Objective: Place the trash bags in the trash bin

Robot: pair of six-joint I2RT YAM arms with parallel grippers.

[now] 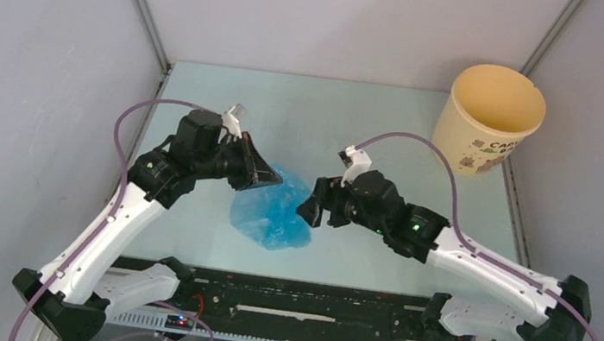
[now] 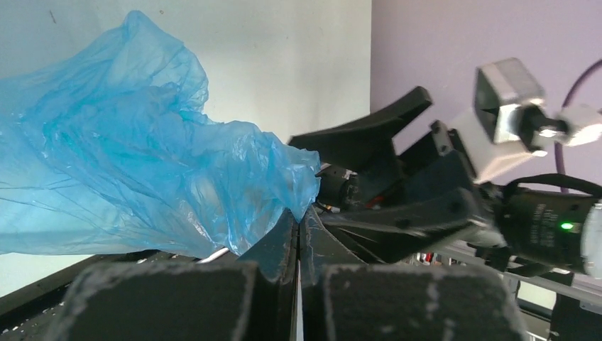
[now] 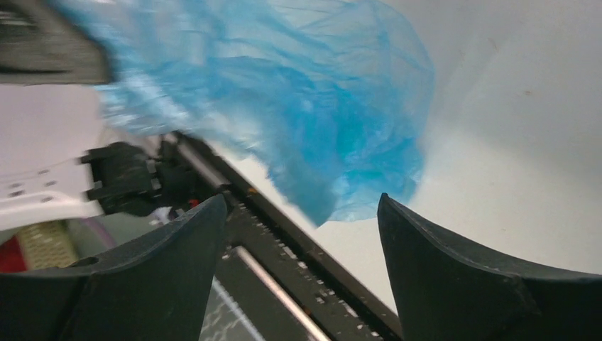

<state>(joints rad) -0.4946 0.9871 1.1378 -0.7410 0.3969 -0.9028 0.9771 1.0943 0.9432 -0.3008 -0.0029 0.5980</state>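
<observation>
The light-blue trash bag hangs crumpled above the pale table, between my two grippers. My left gripper is shut on the bag's upper left edge. In the left wrist view the film runs down into the closed jaws of the left gripper. My right gripper stands open just right of the bag. In the right wrist view the bag hangs beyond the spread fingers, with nothing between them. The pale yellow trash bin stands upright at the far right corner, apart from both arms.
A black rail runs along the near edge between the arm bases. Grey enclosure walls with metal corner posts close in the table on the left, back and right. The right arm's purple cable arcs above the table toward the bin.
</observation>
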